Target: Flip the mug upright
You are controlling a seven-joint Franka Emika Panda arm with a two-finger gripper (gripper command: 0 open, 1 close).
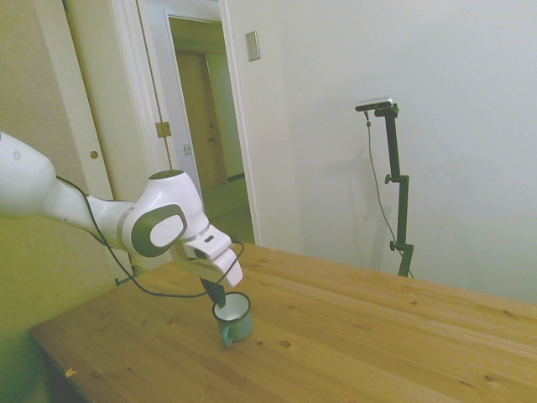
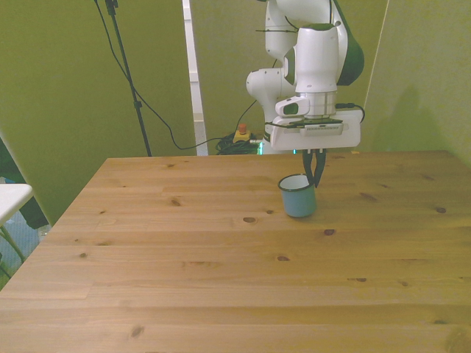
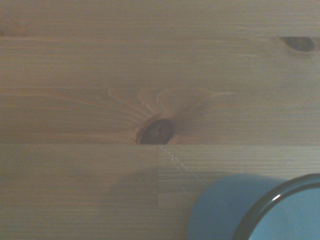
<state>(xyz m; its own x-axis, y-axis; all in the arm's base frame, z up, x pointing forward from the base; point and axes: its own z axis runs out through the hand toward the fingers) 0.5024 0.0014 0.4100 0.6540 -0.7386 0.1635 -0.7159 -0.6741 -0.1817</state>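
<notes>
Mug [image 2: 298, 195] sits upright on the worktop [image 2: 221, 279], mouth up, a little right of centre in the front view. Your end effector [image 2: 316, 175] is at the rim on the front view's right, fingers nearly together (pinching the wall or not, cannot tell). Handle hidden in the front view.

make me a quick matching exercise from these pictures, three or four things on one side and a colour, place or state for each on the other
Things:
1. mug
2. gripper
3. table
4. dark knot

Descriptions:
A. bare wood, carries the mug
B. upright, open end up
C. in the wood beside the mug, seen in the wrist view
D. fingers pinch the mug's rim

Pairs: 1-B, 2-D, 3-A, 4-C
</notes>
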